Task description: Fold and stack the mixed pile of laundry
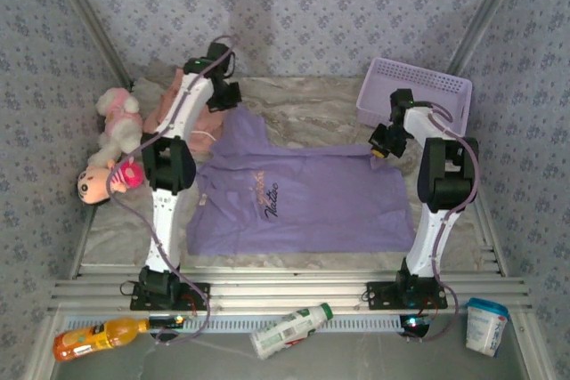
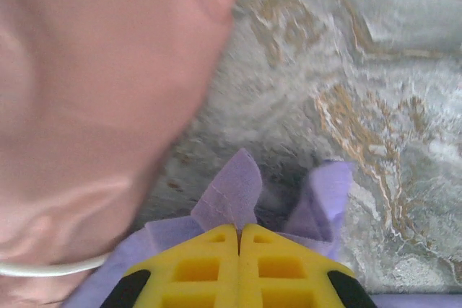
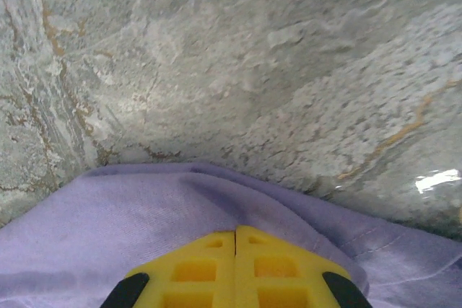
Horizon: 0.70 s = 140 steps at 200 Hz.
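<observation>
The left gripper (image 2: 239, 229), yellow fingers pressed together, pinches a peak of the lavender shirt (image 2: 232, 191) that stands up past its tips. Just to its left in the wrist view lie the salmon-pink shorts (image 2: 94, 106), their white drawstring (image 2: 43, 270) crossing the lower left corner. The right gripper (image 3: 236, 232), also closed tip to tip, nips a fold at the shirt's edge, with bare marbled table (image 3: 245, 70) beyond it.

From above, the left gripper (image 1: 233, 100) sits at the shirt's upper left corner and the right gripper (image 1: 381, 147) at its upper right. The shirt (image 1: 303, 206) lies spread across mid-frame, and the shorts (image 1: 214, 122) are bunched at its upper left. The shirt's upper edge runs between the two grippers. The mesh basket (image 1: 414, 86) stands close by the right gripper, and plush toys (image 1: 120, 122) crowd the left edge. Papered walls close in behind. Dark script on the shirt's chest (image 1: 267, 195) is too small to read, as are the labels on an orange bottle (image 1: 98, 337), a white bottle (image 1: 289, 329) and a tub (image 1: 487, 325) along the bottom edge.
</observation>
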Each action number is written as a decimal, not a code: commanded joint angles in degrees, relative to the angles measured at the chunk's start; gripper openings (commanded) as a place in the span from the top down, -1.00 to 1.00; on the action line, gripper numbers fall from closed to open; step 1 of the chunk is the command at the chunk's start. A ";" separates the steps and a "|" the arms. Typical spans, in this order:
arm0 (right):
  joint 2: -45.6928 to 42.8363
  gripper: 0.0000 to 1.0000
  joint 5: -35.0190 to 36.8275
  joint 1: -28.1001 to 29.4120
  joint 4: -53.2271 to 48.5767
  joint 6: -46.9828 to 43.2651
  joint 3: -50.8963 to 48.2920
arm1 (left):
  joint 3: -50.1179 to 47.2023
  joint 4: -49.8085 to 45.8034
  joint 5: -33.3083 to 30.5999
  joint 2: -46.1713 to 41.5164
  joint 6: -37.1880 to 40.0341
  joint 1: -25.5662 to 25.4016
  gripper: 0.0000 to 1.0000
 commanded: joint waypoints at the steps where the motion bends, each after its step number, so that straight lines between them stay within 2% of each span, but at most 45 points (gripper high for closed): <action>1: -2.58 1.00 0.67 -2.28 -1.70 -0.86 2.31 | 0.85 -0.41 0.41 -2.82 3.29 1.76 1.00; 56: -3.91 1.00 -2.77 -2.83 -2.70 -4.06 6.38 | 0.92 -2.00 2.30 -5.89 7.56 2.07 1.00; 110: -11.48 1.00 -3.93 -2.29 -3.59 -5.20 0.30 | -13.25 3.89 7.62 -18.38 8.62 -0.28 1.00; 140: -15.13 1.00 -2.21 -0.94 -5.18 -6.64 -2.90 | -21.78 6.00 8.77 -26.70 9.25 -1.45 1.00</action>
